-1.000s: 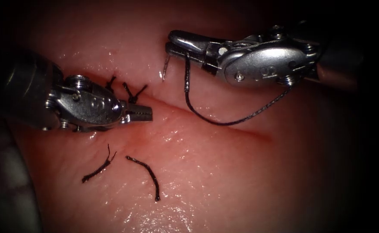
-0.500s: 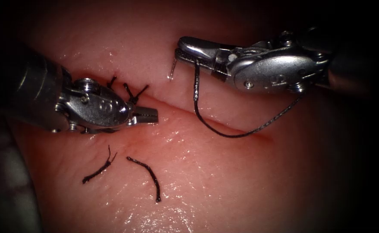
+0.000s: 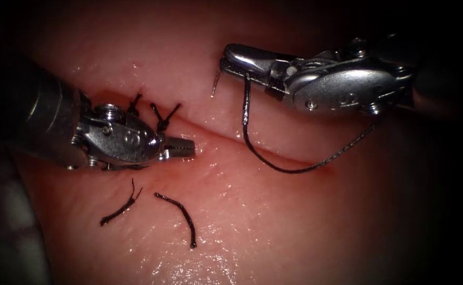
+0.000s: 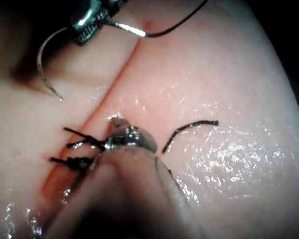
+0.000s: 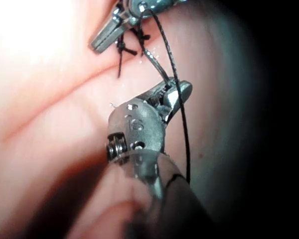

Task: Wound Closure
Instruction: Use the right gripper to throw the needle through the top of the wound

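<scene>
The tissue (image 3: pixel 273 221) has a cut (image 3: pixel 226 138) running across it, with two dark knotted stitches (image 3: pixel 160 119) at its left end. My right tool (image 3: pixel 237 60) is shut on the curved needle (image 3: pixel 216 84) about mid-curve. The needle hangs free above the tissue on the far side of the cut, with its tip (image 4: pixel 57 95) pointing down. Thread (image 3: pixel 284 170) runs from the needle's rear end, loops onto the cut and rises behind the right tool. My left tool (image 3: pixel 188 148) is shut with nothing in it, just below the stitches (image 4: pixel 77 152).
Two cut ends of thread (image 3: pixel 121 208) (image 3: pixel 181 217) lie loose on the near tissue below the left tool. A little red fluid tints the cut near the stitches. The tissue's surface is wet and shiny towards the front.
The right tool has carried the needle to the right and slightly down, dragging the thread loop along the cut. The left tool has edged right and a little down, still shut.
</scene>
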Controlling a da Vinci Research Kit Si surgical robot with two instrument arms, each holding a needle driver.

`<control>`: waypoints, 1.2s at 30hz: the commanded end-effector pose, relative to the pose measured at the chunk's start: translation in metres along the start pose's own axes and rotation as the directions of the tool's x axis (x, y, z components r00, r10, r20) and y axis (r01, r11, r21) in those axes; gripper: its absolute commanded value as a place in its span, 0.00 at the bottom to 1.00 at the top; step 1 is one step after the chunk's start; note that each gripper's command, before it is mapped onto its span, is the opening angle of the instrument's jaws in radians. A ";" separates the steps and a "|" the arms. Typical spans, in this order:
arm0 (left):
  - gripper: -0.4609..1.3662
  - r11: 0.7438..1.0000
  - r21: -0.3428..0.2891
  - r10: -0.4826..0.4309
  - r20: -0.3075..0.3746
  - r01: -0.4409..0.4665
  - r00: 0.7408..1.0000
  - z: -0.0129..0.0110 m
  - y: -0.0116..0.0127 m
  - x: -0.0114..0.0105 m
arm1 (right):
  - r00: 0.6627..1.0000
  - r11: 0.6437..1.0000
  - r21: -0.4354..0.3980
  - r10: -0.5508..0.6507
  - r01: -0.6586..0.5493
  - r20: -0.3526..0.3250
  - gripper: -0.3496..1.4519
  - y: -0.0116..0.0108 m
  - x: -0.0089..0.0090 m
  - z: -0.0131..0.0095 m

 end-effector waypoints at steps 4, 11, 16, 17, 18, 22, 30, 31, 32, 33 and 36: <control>0.06 1.000 -0.005 0.003 -0.004 -0.003 1.000 0.0002 0.0001 -0.0002 | 1.000 1.000 -0.008 -0.001 0.001 -0.001 0.00 0.0002 0.0001 0.0000; 0.06 1.000 -0.007 0.004 -0.004 -0.004 1.000 0.0001 0.0001 -0.0002 | 1.000 1.000 -0.010 -0.008 0.008 -0.006 0.00 -0.0007 0.0003 -0.0005; 0.06 1.000 -0.009 0.005 -0.004 -0.005 1.000 -0.0001 0.0001 -0.0002 | 1.000 1.000 -0.001 -0.013 0.013 -0.005 0.00 -0.0012 0.0000 -0.0004; 0.06 1.000 -0.009 0.005 -0.004 -0.005 1.000 -0.0002 0.0001 -0.0002 | 1.000 1.000 -0.001 -0.013 0.013 -0.003 0.00 -0.0013 -0.0002 -0.0004; 0.06 1.000 -0.009 0.005 -0.004 -0.005 1.000 -0.0003 0.0002 -0.0002 | 1.000 1.000 -0.001 -0.014 0.014 -0.001 0.00 -0.0013 -0.0004 -0.0004; 0.06 1.000 -0.010 0.004 -0.004 -0.004 1.000 -0.0005 0.0003 -0.0001 | 1.000 1.000 -0.001 -0.020 0.020 0.000 0.00 -0.0014 -0.0006 -0.0003; 0.06 1.000 -0.010 0.005 -0.004 -0.005 1.000 -0.0006 0.0003 0.0000 | 0.997 0.997 0.027 -0.074 0.073 0.007 0.00 -0.0027 -0.0003 0.0001; 0.06 1.000 -0.010 0.005 -0.004 -0.005 1.000 -0.0006 0.0003 -0.0001 | 0.997 0.997 0.031 -0.077 0.077 0.015 0.00 -0.0030 -0.0003 0.0000; 0.06 1.000 -0.011 0.005 -0.004 -0.005 1.000 -0.0006 0.0003 -0.0001 | 0.997 0.996 0.035 -0.081 0.080 0.014 0.00 -0.0035 -0.0003 -0.0001; 0.06 1.000 -0.011 0.005 -0.004 -0.005 1.000 -0.0006 0.0003 -0.0001 | 0.996 0.996 0.041 -0.085 0.085 0.017 0.00 -0.0039 -0.0004 -0.0002; 0.06 1.000 -0.011 0.005 -0.004 -0.005 1.000 -0.0007 0.0003 -0.0001 | 0.994 0.993 0.066 -0.102 0.100 0.029 0.00 -0.0056 -0.0005 -0.0006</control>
